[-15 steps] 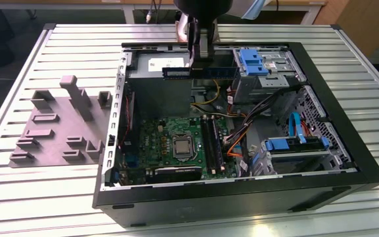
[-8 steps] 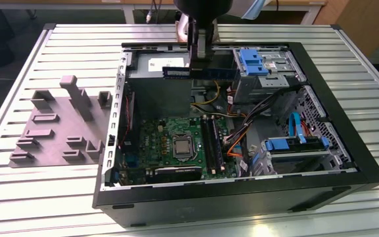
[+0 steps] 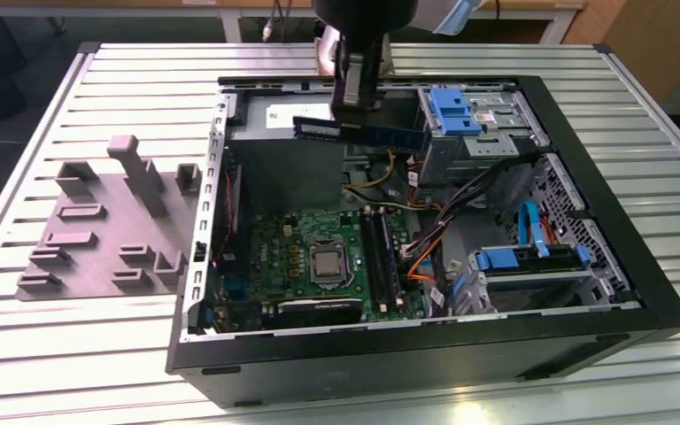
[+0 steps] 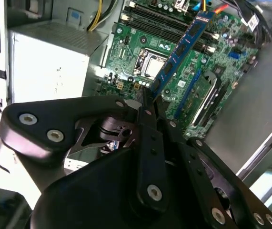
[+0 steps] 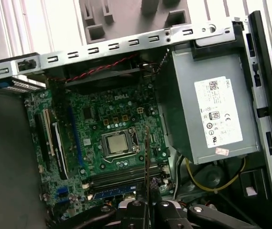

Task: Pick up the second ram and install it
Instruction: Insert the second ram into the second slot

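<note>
The work surface is a table (image 3: 104, 71) of pale ribbed metal slats, with bright light glaring off the slats along its near edge. Beyond its far edge stands wooden furniture (image 3: 653, 35) with a light brown top and white legs, along the exterior view's top. A dark floor (image 3: 10, 53) shows past the table corner at the exterior view's left. Cables (image 3: 279, 18) hang down near that far furniture.
</note>
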`<state>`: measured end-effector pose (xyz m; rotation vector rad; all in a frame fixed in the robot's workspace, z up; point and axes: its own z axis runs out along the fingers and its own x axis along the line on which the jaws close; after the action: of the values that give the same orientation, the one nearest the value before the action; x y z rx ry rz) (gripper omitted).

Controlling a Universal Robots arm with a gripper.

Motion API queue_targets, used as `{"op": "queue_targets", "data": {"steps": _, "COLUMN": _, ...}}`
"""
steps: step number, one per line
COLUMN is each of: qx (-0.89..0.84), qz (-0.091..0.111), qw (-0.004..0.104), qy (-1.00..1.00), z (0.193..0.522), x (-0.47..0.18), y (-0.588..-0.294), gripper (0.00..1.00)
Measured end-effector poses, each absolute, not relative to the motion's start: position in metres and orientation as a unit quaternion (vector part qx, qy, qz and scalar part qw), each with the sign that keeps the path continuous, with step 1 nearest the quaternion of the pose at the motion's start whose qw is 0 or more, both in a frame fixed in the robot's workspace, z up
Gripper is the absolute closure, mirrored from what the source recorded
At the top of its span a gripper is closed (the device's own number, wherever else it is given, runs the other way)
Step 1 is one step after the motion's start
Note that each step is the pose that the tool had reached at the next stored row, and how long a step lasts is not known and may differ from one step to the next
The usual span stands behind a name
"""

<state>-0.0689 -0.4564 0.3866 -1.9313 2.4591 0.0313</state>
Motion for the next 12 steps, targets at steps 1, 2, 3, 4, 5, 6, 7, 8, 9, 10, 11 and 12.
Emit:
{"op": "queue_targets", "data": {"steps": 1, "qx": -0.611, "qz": 0.010, "qw": 0.007, "qy": 0.792, "z": 0.3864, "x": -0.0689, "y": -0.4564, "gripper": 0.86}}
{"op": "queue_targets", "data": {"steps": 2, "qx": -0.604, "qz": 0.010, "qw": 0.007, "qy": 0.797, "z": 0.3862, "x": -0.0690, "y": -0.4564, "gripper": 0.86}}
{"op": "queue_targets", "data": {"steps": 3, "qx": -0.597, "qz": 0.009, "qw": 0.007, "qy": 0.802, "z": 0.3859, "x": -0.0689, "y": -0.4564, "gripper": 0.86}}
{"op": "queue_targets", "data": {"steps": 4, "qx": -0.589, "qz": 0.009, "qw": 0.007, "qy": 0.808, "z": 0.3857, "x": -0.0689, "y": -0.4564, "gripper": 0.86}}
{"op": "queue_targets", "data": {"steps": 5, "qx": -0.585, "qz": 0.009, "qw": 0.007, "qy": 0.811, "z": 0.3855, "x": -0.0689, "y": -0.4564, "gripper": 0.86}}
{"op": "queue_targets", "data": {"steps": 6, "qx": -0.561, "qz": 0.008, "qw": 0.007, "qy": 0.828, "z": 0.3848, "x": -0.0689, "y": -0.4564, "gripper": 0.86}}
{"op": "queue_targets", "data": {"steps": 7, "qx": -0.553, "qz": 0.008, "qw": 0.007, "qy": 0.833, "z": 0.3845, "x": -0.0689, "y": -0.4564, "gripper": 0.86}}
{"op": "queue_targets", "data": {"steps": 8, "qx": -0.546, "qz": 0.008, "qw": 0.007, "qy": 0.837, "z": 0.3844, "x": -0.0689, "y": -0.4564, "gripper": 0.86}}
{"op": "queue_targets", "data": {"steps": 9, "qx": -0.539, "qz": 0.007, "qw": 0.007, "qy": 0.842, "z": 0.3841, "x": -0.0690, "y": -0.4564, "gripper": 0.86}}
{"op": "queue_targets", "data": {"steps": 10, "qx": -0.532, "qz": 0.007, "qw": 0.007, "qy": 0.847, "z": 0.3839, "x": -0.0689, "y": -0.4564, "gripper": 0.86}}
{"op": "queue_targets", "data": {"steps": 11, "qx": -0.525, "qz": 0.007, "qw": 0.007, "qy": 0.851, "z": 0.3837, "x": -0.0689, "y": -0.4564, "gripper": 0.86}}
{"op": "queue_targets", "data": {"steps": 12, "qx": -0.518, "qz": 0.007, "qw": 0.007, "qy": 0.855, "z": 0.3835, "x": -0.0689, "y": -0.4564, "gripper": 0.86}}
